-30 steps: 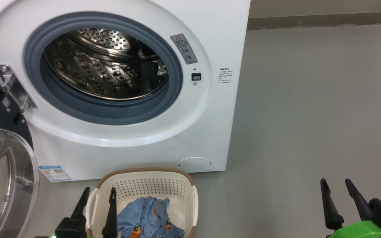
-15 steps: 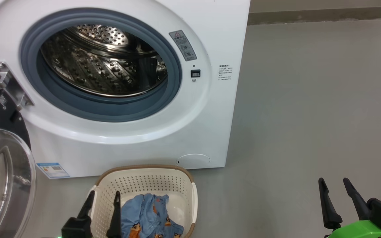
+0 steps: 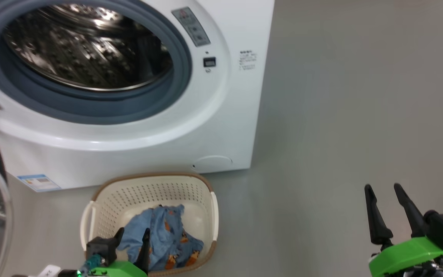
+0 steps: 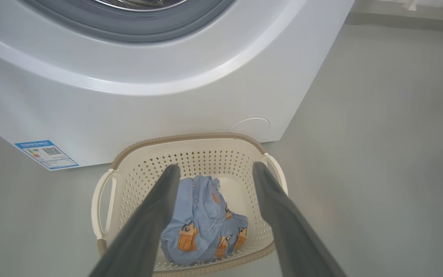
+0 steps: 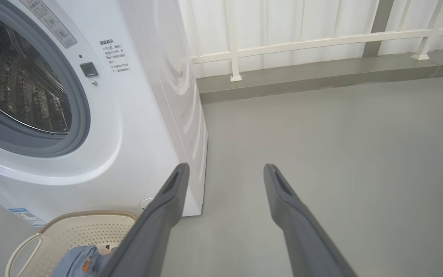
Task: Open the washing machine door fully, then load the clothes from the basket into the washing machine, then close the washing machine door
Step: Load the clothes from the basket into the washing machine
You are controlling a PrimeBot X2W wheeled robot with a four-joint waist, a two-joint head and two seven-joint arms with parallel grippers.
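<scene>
Gaping alike, the left pincer [image 4: 215, 166] looks onto the clothes [image 4: 202, 219], the right pincer [image 5: 225, 166] onto a railing [image 5: 302, 40].

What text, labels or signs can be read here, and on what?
Blue label sticker, lower corner of the big white front-loading washing machine: QR code, print too small.
Grey warning sticker beside the drum opening: triangle sign, blurred.
Black printed lines on its front: too small.
No text is legible.

Bright diffuse light, faint shadows, washing machine [image 3: 137, 132] glinting, head view blurred
</scene>
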